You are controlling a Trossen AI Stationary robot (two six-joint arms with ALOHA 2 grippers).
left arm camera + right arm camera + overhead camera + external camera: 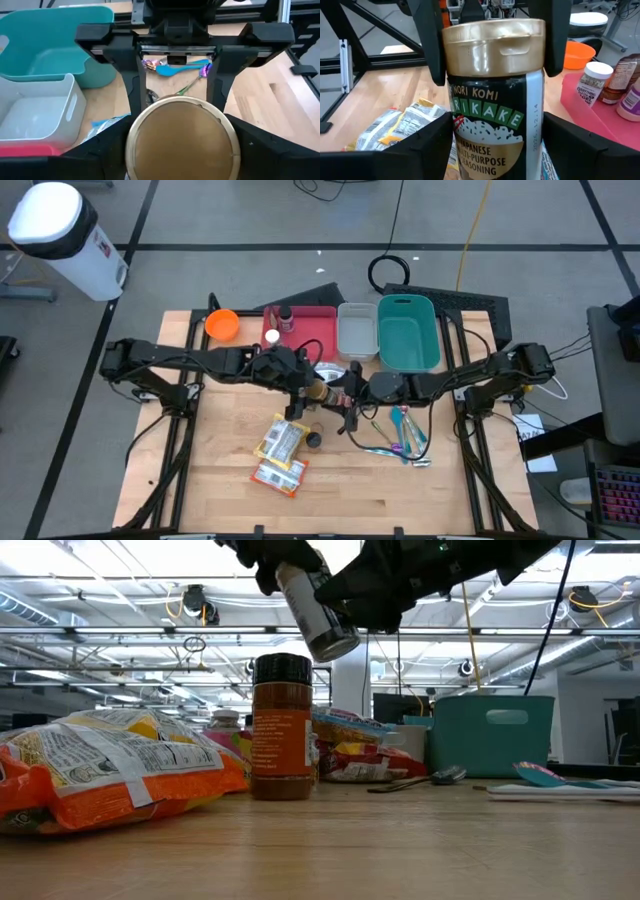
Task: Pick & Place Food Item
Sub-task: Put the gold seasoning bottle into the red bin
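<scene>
A furikake seasoning jar (492, 115) with a gold cap (181, 135) and a dark label hangs in mid-air over the middle of the table (400, 500), between both arms. My left gripper (304, 385) reaches in from the table's left and is shut on the cap end. My right gripper (347, 392) reaches in from the right and is opening around the jar's body. In the low view the jar (315, 610) is tilted, cap end up and toward the left arm, high above a standing spice jar (282, 730). My left gripper pinches the gold cap's rim (451, 45) between its two fingers, one on each side. The fingers come slanting down from the table's left, along the jar, and the cap's top faces the left wrist camera. The jar is clear of the table. My right gripper has the labelled body (462, 150) below the cap between its two fingers. The fingers come nearly level from the table's right and lie across the jar. The jar is lifted clear, tilted, its cap end away from this gripper.
Two snack bags (280, 455) and the spice jar (313, 439) lie under the grippers. Plastic utensils (400, 435) lie to the right. Along the far edge stand an orange bowl (221, 325), a red tray (310, 330) with bottles, a grey bin (357, 332) and a teal bin (408, 332).
</scene>
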